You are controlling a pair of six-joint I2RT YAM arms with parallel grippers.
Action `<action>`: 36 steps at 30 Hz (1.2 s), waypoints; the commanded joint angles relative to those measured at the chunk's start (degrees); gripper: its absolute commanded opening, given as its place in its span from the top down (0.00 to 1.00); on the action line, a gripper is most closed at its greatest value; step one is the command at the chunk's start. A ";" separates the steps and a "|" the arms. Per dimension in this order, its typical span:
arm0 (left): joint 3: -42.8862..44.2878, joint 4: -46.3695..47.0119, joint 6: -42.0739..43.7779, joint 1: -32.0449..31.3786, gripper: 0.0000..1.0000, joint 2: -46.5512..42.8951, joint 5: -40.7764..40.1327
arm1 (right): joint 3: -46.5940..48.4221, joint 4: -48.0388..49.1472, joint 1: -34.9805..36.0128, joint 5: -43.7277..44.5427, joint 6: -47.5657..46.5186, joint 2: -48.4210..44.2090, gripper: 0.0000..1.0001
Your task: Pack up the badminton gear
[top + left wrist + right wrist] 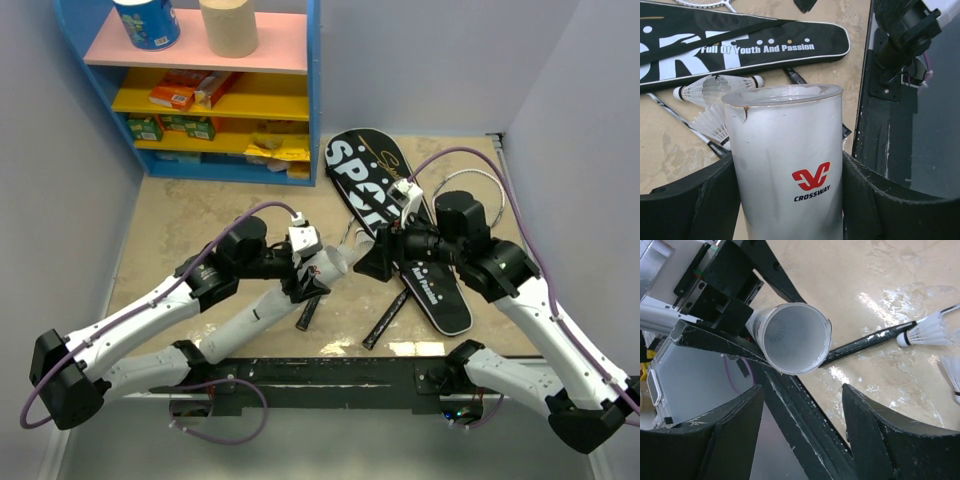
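Note:
My left gripper (315, 268) is shut on the white tube (785, 165), marked CROSSWAY, and holds it tilted above the table with its open mouth toward the right arm. In the right wrist view the tube (795, 337) shows its hollow inside just beyond my right gripper (802, 390), which is open with nothing between its fingers. The black SPORT bag (400, 220) lies flat behind both grippers. Two black racket handles (310, 312) (385, 320) lie on the table near the front. Three shuttlecocks (715, 90) (712, 125) rest beside the bag (740, 45).
A blue shelf unit (200, 90) with paper rolls and small boxes stands at the back left. The black arm mounting rail (320, 375) runs along the near edge. Walls close in on both sides. A racket handle (865, 342) and a shuttlecock (930, 332) lie below the right gripper.

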 commanded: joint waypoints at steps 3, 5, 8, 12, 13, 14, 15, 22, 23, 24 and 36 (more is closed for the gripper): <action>-1.51 3.99 -1.14 -0.40 0.93 -1.47 4.02 | -0.21 5.49 0.15 -9.00 0.70 -0.52 0.34; -1.87 5.04 -1.40 -0.41 0.93 -1.65 4.28 | -0.30 6.37 0.24 -9.45 1.23 -0.69 0.34; -2.31 5.93 -1.49 -0.49 0.93 -1.65 5.25 | -0.83 7.60 0.33 -10.93 2.02 -0.26 0.36; -3.36 6.89 -1.58 -0.58 0.93 -2.44 6.21 | -2.32 10.15 0.76 -13.31 3.43 0.80 0.39; -3.54 6.98 -1.58 -0.58 0.93 -2.88 6.30 | -2.58 10.41 0.76 -13.49 3.52 1.06 0.40; -3.71 7.16 -1.67 -0.49 0.93 -3.14 6.56 | -2.67 11.20 0.85 -13.84 3.78 1.24 0.40; -4.15 7.25 -1.75 -0.58 0.93 -3.23 6.74 | -3.11 11.73 1.03 -14.02 4.04 1.59 0.40; -4.68 7.60 -1.93 -0.49 0.93 -4.37 7.00 | -4.34 15.42 3.13 -13.76 5.89 3.96 0.45; -4.77 7.60 -1.76 -0.49 0.93 -4.46 7.00 | -4.43 15.51 3.49 -13.49 6.06 4.23 0.45; -4.86 7.60 -1.84 -0.58 0.93 -4.64 6.92 | -4.43 15.77 4.10 -13.40 6.33 4.40 0.46; -5.03 7.77 -1.84 -0.49 0.92 -5.52 6.74 | -5.66 19.20 8.23 -11.91 8.97 5.46 0.58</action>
